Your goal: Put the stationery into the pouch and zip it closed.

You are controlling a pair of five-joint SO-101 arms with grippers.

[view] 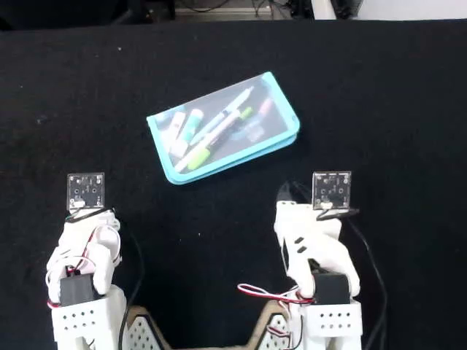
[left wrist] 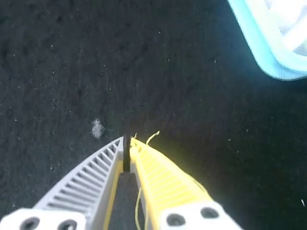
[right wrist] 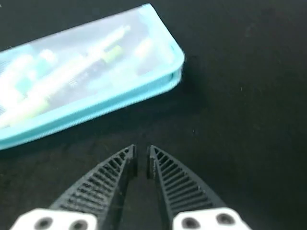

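While both arms sit at the near edge of the table [view: 379, 95], the pouch [view: 233, 157] lies ahead and between them, pens [view: 219, 127] inside, its long axis slanting from near-left to far-right. Left gripper [left wrist: 127, 143]: fingers pressed together, holding nothing. Right gripper [right wrist: 142, 158]: fingers all but together, holding nothing, and judged the nearer, since the pouch's long side lies just ahead of it.
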